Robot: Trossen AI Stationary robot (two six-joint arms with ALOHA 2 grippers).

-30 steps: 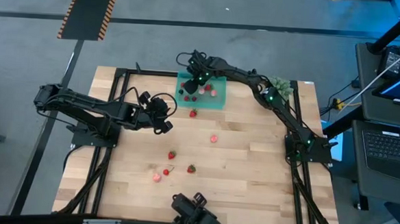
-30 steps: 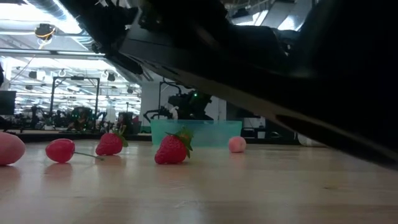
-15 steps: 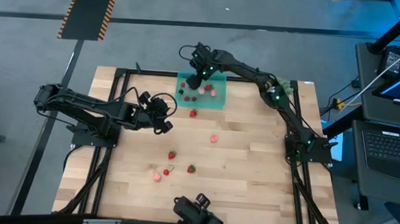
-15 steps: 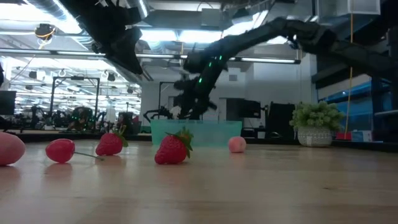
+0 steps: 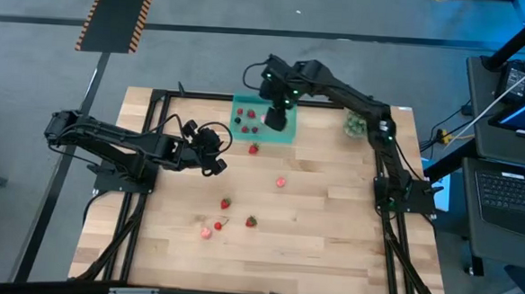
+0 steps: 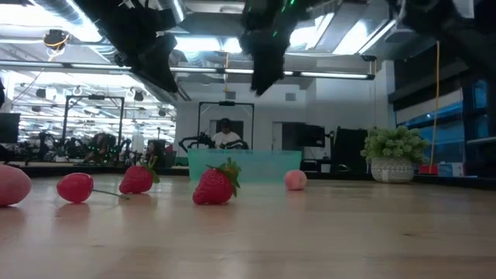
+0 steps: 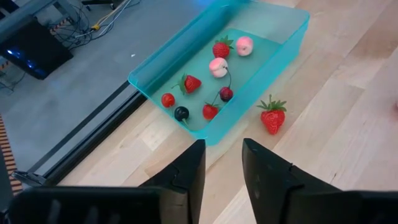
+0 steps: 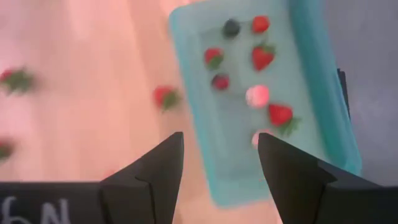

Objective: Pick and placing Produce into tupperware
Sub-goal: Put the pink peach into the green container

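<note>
**Right pincer hanging empty above the tupperware**

Over on the left, the left gripper (image 5: 215, 151) is hovering above the wooden table (image 5: 330, 223), jaws narrow with a small gap and nothing between them. Ahead of it the tupperware (image 7: 273, 46) is sitting with eight pieces of produce (image 7: 217, 66) inside, one strawberry (image 7: 272, 116) lying just outside its wall. Moving right, the right gripper (image 5: 277, 119) is hanging directly over the tupperware, fingers spread wide and empty. More berries (image 5: 225, 203) are lying loose, in front of the left gripper.

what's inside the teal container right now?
In the translucent teal plastic container: eight small pieces, mostly red strawberries, two pale pink, two dark. From above, the right gripper covers part.
</note>
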